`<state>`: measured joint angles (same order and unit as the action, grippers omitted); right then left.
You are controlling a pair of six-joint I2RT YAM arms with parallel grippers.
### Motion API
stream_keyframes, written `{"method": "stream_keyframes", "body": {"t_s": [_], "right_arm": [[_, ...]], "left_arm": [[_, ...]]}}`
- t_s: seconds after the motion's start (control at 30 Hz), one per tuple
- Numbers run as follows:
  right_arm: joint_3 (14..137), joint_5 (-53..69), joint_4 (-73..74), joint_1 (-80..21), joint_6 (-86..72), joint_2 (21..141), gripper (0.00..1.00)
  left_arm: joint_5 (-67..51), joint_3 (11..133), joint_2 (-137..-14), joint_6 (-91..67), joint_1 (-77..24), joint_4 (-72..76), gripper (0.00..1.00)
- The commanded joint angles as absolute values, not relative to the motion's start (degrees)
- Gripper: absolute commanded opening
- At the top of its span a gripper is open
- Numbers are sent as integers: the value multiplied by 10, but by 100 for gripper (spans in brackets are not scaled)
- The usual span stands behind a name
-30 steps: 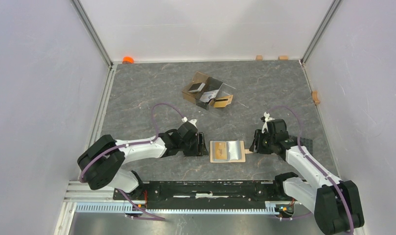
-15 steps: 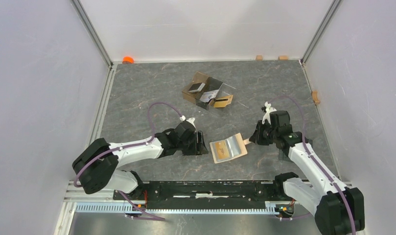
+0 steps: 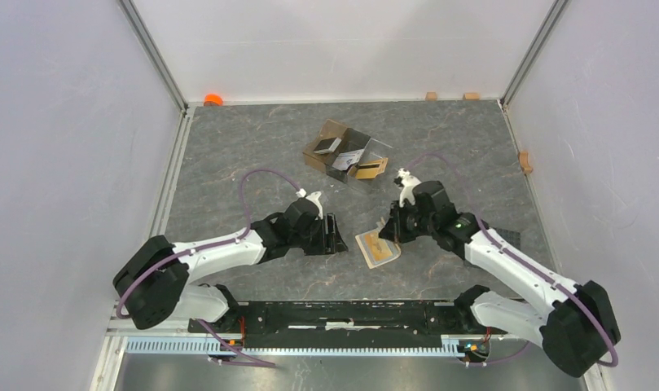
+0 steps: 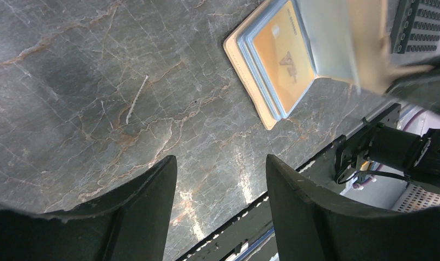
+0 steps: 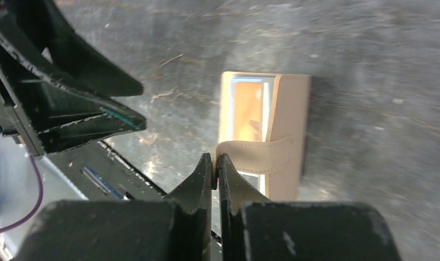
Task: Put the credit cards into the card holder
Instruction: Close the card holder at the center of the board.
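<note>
The tan card holder lies on the table between my arms, partly folded, with an orange-gold credit card in its light blue pocket. My right gripper is shut on the holder's snap tab and holds that flap raised over the pocket side. My left gripper is open and empty just left of the holder; its fingers hover over bare table. More credit cards, one dark and one orange-gold, lie in the clear divided box.
The clear brown-tinted divided box stands behind the holder at centre. A dark mesh pad lies at the right. An orange object and small wooden blocks sit at the back wall. The black rail runs along the front.
My right gripper has moved left and back with the snap tab, turning the holder and folding its right half up over the left. My left arm has barely moved.
</note>
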<state>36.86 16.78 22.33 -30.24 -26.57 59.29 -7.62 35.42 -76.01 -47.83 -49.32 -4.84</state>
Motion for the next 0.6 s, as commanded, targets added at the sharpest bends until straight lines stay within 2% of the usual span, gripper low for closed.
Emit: {"method": "stream_keyframes", "body": {"t_s": [0.0,0.2,0.37,0.43,0.5,0.57], "right_arm": [[344,170,128,-370,-330,624,6],[338,154,60,-446,-362,689,8],[324,163,12,-468,-376,736,12],[319,199,-18,-468,-372,737,18],[315,235,-48,-468,-373,721,38],[319,244,-47,-468,-364,696,51]], "left_arm": [[-86,349,-734,-496,-490,-15,68],[-73,333,-709,-506,-484,-15,70],[-73,324,-713,-515,-478,-3,72],[-75,333,-725,-513,-478,-2,73],[-78,346,-737,-505,-478,-3,74],[-77,358,-747,-500,-478,-3,75]]}}
